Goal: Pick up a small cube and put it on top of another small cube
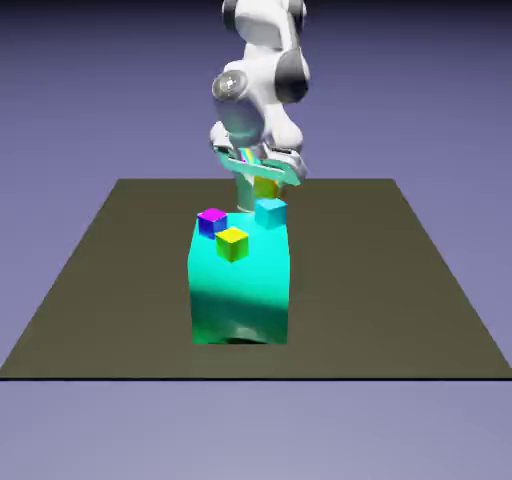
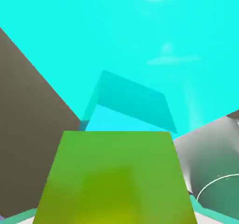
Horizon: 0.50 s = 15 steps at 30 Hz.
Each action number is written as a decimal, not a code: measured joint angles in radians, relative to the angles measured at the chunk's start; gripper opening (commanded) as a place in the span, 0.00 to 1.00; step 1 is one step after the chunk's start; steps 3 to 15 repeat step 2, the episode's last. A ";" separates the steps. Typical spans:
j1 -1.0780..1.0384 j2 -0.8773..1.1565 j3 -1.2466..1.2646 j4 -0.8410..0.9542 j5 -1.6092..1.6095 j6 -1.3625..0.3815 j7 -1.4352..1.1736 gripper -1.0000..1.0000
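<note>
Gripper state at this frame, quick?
Gripper: closed on a small yellow-green cube, held up near the light-blue cube.

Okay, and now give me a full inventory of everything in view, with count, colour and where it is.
held cube: one, olive-yellow to green, in the gripper, above the cyan cube
cyan cube: one, light blue, on the block's top, at the exterior view's right
magenta-topped cube: one, blue sides, on the block's top, at the exterior view's left
lime-yellow cube: one, greenish sides, on the block's top, nearest the camera
large block: one, teal, on the table
table: one, dark olive-brown, under the block
backdrop: one, blue-violet, behind everything
arm: one, white with dark grey, reaching over the table
gripper: one, closed on the held cube
</note>
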<state>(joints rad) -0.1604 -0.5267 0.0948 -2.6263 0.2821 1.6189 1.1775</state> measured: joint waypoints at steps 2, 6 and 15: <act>0.000 0.000 0.000 0.000 -0.002 0.000 0.000 1.00; 0.000 0.000 0.000 0.000 -0.002 0.000 0.000 1.00; 0.000 0.000 0.000 0.000 -0.002 0.000 0.000 1.00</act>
